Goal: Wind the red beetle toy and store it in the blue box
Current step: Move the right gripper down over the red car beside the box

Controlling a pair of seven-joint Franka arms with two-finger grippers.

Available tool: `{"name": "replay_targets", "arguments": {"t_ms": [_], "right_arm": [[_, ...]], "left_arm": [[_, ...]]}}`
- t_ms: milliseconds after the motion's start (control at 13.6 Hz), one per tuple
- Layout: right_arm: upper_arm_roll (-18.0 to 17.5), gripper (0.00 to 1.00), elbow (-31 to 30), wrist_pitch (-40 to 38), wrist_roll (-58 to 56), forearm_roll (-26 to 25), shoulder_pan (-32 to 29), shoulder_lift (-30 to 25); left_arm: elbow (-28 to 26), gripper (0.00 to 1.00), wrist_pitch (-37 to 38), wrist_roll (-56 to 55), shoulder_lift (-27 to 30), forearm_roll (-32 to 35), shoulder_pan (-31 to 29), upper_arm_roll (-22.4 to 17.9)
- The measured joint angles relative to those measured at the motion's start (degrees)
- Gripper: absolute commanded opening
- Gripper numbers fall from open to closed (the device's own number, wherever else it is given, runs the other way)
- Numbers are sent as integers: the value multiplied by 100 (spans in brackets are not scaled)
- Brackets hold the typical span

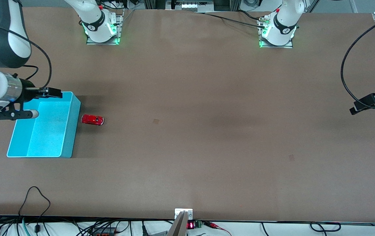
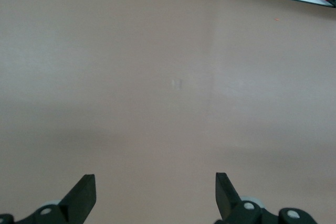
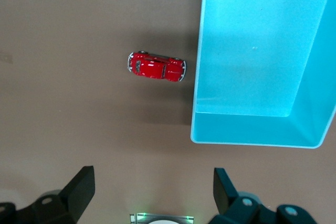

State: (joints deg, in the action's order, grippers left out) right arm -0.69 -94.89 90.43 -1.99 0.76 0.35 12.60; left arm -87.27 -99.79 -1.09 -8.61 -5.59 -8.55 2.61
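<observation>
The red beetle toy (image 1: 92, 120) stands on the brown table just beside the blue box (image 1: 69, 129), toward the left arm's end from it. In the right wrist view the red beetle toy (image 3: 156, 67) lies close to the blue box (image 3: 315, 66), whose floor is bare. My right gripper (image 1: 53, 92) is open and empty, high over the box's corner nearest the robot bases; in its wrist view my right gripper (image 3: 152, 190) has its jaws wide apart. My left gripper (image 1: 367, 103) moves high over the table's edge at the left arm's end; in its wrist view my left gripper (image 2: 155, 195) is open and empty.
A black cable (image 1: 351, 75) loops down to the left gripper. Loose cables (image 1: 36, 200) and a small electronics board (image 1: 194, 225) lie along the table edge nearest the front camera. The two arm bases (image 1: 102, 28) stand at the edge farthest from it.
</observation>
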Motion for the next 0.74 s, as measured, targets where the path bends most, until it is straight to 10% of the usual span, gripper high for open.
{"name": "replay_targets", "arguments": {"t_ms": [736], "right_arm": [[-108, 100, -2820, 3563, -4401, -219, 337, -255]], "left_arm": [[-131, 100, 338, -127, 213, 11, 669, -542]]}}
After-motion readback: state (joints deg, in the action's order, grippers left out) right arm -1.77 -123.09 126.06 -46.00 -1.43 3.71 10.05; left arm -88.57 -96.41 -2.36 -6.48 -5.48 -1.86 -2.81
